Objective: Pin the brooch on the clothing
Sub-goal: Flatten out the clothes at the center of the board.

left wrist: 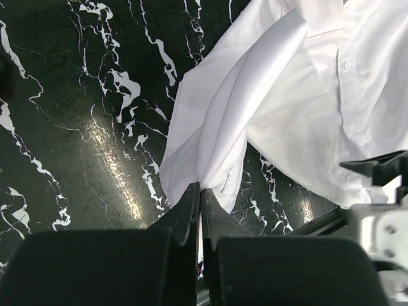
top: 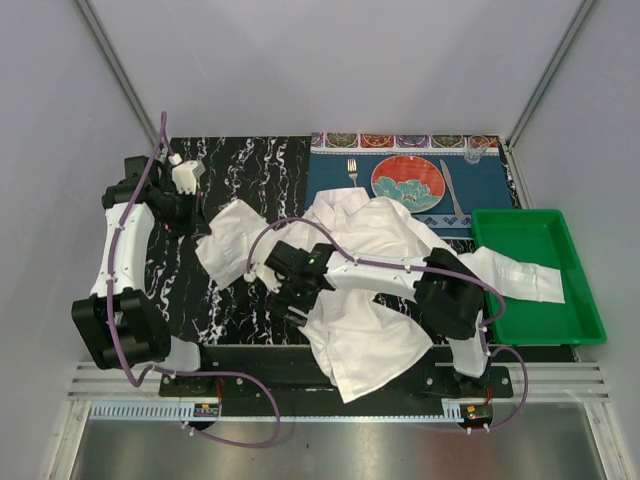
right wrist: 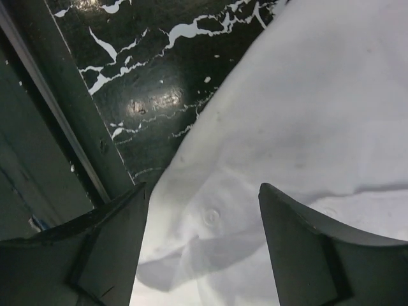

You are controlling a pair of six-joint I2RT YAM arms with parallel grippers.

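Observation:
The clothing, a white shirt (top: 370, 330), lies crumpled across the black marbled table (top: 240, 165), one sleeve reaching left and another into the green tray. My right gripper (top: 292, 290) hovers open over the shirt's front near the table's near edge. In the right wrist view its fingers (right wrist: 121, 248) stand wide apart around fabric (right wrist: 306, 115) with a button (right wrist: 210, 217) between them, touching nothing. My left gripper (top: 190, 210) is at the far left, shut. In the left wrist view its tips (left wrist: 200, 189) point at the sleeve end (left wrist: 210, 153). The brooch is hidden.
A red-and-teal plate (top: 407, 182), a fork (top: 352, 172) and a knife (top: 453, 190) sit on a blue placemat (top: 490, 185) at the back right. A green tray (top: 545, 300) stands at the right edge. A metal rail (right wrist: 57, 127) borders the table's near side.

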